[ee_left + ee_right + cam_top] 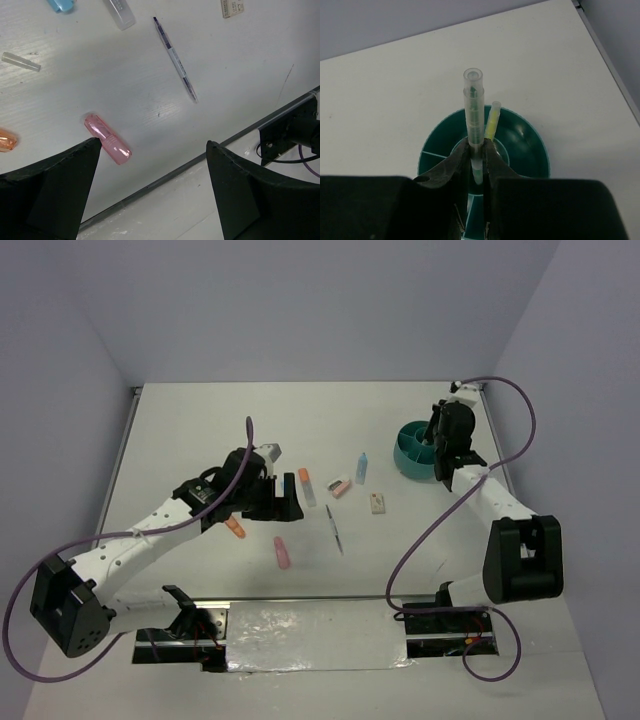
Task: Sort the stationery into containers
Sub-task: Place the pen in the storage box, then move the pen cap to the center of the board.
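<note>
Top view: found the organiser (415, 458) at the far right of the surface, with the right arm parked directly over it. Counted the loose stuff mid-surface, all nearer the left arm: pink highlighter (282, 552), thin pen (333, 530), orange highlighter (236, 528), plus a few bits further back.

Left wrist: caught the left jaws spread as wide as they go, gripping nothing, hovering over the middle of the surface. Spotted the pink highlighter just beside the finger at the frame's left, long axis diagonal. Probably needed a small sideways shift and a wrist twist to straddle it. Noticed the pen further off, also diagonal.

Right wrist: saw the right jaws pinched nearly shut on a clear pen (474, 120), held upright, tip down around the organiser's middle. Couldn't tell the exact compartment. Spotted a yellow pen (492, 122) standing inside right next to it. Looked about ready for a release, at a guess.
</note>
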### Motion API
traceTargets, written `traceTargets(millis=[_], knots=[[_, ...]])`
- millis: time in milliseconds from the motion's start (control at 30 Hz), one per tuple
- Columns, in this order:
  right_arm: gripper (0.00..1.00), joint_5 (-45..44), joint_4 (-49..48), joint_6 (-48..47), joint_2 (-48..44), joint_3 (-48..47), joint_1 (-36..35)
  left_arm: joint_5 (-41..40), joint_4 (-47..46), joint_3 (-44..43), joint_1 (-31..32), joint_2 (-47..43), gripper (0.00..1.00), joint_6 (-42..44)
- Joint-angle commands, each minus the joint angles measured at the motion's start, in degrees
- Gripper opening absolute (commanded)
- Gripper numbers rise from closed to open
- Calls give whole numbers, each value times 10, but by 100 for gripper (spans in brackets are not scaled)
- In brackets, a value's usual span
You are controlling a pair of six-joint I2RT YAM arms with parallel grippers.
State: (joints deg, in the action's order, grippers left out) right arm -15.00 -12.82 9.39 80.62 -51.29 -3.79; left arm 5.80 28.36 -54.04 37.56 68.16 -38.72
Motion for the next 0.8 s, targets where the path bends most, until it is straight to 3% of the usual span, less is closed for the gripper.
traceTargets(millis=[0,67,133,167,400,500,533,700,767], knots=[[15,3,-30,9,5,7,4,2,-1,-31,-2,3,99,29],[44,11,-20,11,0,9,3,-8,20,-46,-2,7,99,41],[59,19,-20,19,-19,19,3,-17,31,-58,-2,9,99,47],[62,26,-20,19,-26,25,3,-19,32,-59,-4,7,99,48],[68,47,17,31,-113,15,2,-44,41,-64,-14,14,99,27],[69,73,94,60,-148,-22,-9,-107,74,-72,-25,24,99,-12],[76,78,146,63,-153,-34,-42,-125,84,-74,-30,31,99,-36],[76,16,333,82,-119,-88,-219,-176,131,-74,-82,53,99,-104],[76,23,369,135,-102,-82,-280,-184,136,-74,-88,55,99,-122]])
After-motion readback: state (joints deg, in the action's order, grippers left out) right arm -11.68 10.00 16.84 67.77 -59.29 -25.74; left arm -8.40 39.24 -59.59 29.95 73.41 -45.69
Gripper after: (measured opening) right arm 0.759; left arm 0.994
